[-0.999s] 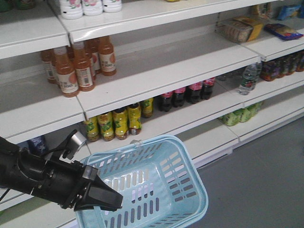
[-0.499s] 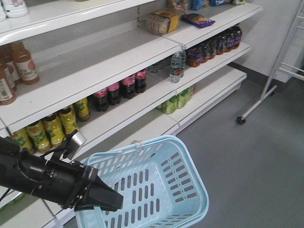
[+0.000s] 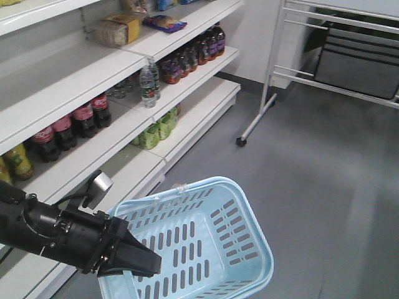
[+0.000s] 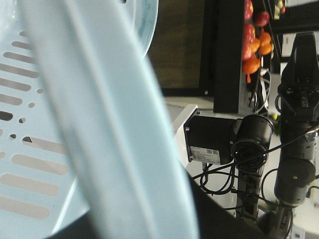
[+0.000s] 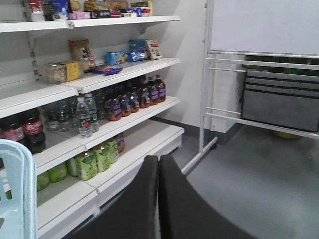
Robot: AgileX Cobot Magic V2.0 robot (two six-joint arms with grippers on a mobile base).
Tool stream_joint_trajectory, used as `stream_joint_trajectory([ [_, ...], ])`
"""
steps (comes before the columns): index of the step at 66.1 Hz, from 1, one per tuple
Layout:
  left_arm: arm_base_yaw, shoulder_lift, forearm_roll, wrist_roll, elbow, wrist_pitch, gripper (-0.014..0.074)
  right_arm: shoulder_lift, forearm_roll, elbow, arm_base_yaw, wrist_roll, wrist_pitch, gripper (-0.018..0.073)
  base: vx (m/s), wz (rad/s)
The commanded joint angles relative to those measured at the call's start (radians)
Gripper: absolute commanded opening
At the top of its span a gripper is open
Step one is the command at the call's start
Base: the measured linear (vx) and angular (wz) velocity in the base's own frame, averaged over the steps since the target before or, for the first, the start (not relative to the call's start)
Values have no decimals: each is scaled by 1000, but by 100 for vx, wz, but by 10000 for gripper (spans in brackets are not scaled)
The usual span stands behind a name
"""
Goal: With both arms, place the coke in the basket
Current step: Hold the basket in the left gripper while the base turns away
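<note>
Several coke bottles (image 3: pixel 83 120) with red labels stand in a row on the middle shelf at the left; the right wrist view shows them as coke (image 5: pixel 31 130) at its left edge. The pale blue basket (image 3: pixel 240 233) hangs empty over the floor, away from the shelf. My left gripper (image 3: pixel 146 265) is shut on the basket's near rim, and that rim (image 4: pixel 99 114) fills the left wrist view as a blurred bar. My right gripper (image 5: pixel 158 160) is shut with nothing in it, pointing along the aisle. The basket's edge (image 5: pixel 11 184) sits to its left.
Water bottles (image 3: pixel 148 84), green drinks (image 3: pixel 156 128) and dark juice bottles (image 3: pixel 187 56) line the shelves beyond the coke. A white wheeled rack (image 3: pixel 271 93) holding a grey bin (image 3: pixel 358 59) stands at the aisle's far end. Grey floor (image 3: pixel 324 187) lies to the right.
The view has swung right along the shelves: orange drinks left the frame, yellow ones nearly so, and the coke slid to the far left. The rack came into view. Left arm and basket kept their place.
</note>
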Motion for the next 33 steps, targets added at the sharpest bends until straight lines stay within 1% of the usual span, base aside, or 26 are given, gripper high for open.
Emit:
stream_joint_trajectory([
  [1,-3,-41,-78,16,-20,61,-6,-18,-7,11,-3,-6,-78,-10,-2,-50],
  [33,-3,-41,-78,16,-20,61,-6,-18,-7,11,-3,-6,-78,-10,0,-48],
])
